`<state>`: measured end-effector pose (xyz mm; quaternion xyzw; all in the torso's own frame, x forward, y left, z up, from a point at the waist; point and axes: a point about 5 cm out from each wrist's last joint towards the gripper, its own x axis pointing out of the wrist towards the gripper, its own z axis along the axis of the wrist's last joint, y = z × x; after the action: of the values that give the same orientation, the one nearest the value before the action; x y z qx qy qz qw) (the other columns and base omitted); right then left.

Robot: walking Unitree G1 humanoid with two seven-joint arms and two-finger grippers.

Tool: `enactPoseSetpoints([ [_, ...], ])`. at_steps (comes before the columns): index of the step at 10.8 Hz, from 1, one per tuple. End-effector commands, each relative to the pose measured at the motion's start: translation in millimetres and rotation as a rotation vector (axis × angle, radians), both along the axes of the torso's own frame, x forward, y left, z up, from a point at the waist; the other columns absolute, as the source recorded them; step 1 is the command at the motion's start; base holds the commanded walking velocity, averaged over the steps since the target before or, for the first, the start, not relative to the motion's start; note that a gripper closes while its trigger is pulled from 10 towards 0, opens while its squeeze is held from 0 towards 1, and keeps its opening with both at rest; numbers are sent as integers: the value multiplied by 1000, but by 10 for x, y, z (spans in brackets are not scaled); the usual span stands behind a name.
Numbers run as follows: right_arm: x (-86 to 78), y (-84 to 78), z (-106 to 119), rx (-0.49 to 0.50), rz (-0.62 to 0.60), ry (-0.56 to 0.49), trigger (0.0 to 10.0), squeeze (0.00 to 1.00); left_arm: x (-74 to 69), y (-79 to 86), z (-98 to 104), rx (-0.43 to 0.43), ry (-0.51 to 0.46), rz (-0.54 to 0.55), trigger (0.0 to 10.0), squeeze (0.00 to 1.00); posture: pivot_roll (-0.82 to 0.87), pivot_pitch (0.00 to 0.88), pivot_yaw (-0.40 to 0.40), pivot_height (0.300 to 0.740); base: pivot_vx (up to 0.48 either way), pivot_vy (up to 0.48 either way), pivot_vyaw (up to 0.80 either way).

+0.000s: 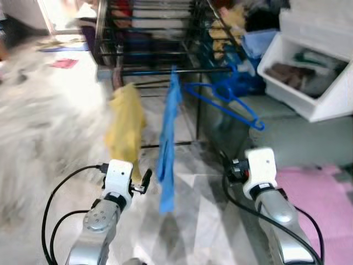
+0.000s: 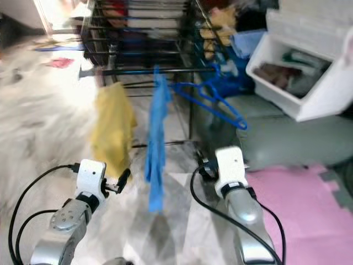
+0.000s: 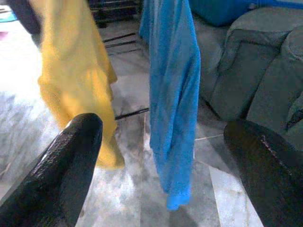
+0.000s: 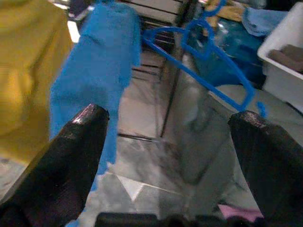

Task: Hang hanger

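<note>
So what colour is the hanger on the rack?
Blue. The hanger shows best in the right wrist view.

A yellow cloth (image 1: pixel 126 126) hangs at centre left of the head view, blurred. Just to its right hangs a blue cloth (image 1: pixel 168 144), reaching lower than the yellow one. Both hang from a dark metal drying rack (image 1: pixel 154 33) across the upper centre. A white bin (image 1: pixel 325 105) holding dark items sits at upper right. A pink mat (image 1: pixel 320 193) lies at lower right on the pale marbled floor (image 1: pixel 49 138).
</note>
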<state>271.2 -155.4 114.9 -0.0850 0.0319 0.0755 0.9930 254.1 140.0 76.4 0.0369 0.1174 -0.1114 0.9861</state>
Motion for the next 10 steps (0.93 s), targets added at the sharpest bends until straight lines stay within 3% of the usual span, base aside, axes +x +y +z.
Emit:
enactPoseSetpoints([
  [1,-14,-24,-33,3,-9,17,10000,59,-33,-5,-48,8,21,1,10000,0,9,43,-12,740,-352,0,0],
  [2,-9,-12,-48,20,-12,17,10000,0,-18,-6,-56,12,10,0,10000,0,11,30,-7,740,-285,0,0],
  [4,13,-8,-51,79,-30,23,10000,0,55,4,-3,23,-30,22,10000,0,18,5,-6,740,0,0,0],
  [7,47,69,-94,78,9,17,10000,0,169,96,30,68,-91,102,10000,0,29,0,-1,740,0,0,0],
  [10,168,146,-35,96,29,-21,10000,0,305,103,55,101,-141,141,10000,0,32,0,11,740,0,0,800],
])
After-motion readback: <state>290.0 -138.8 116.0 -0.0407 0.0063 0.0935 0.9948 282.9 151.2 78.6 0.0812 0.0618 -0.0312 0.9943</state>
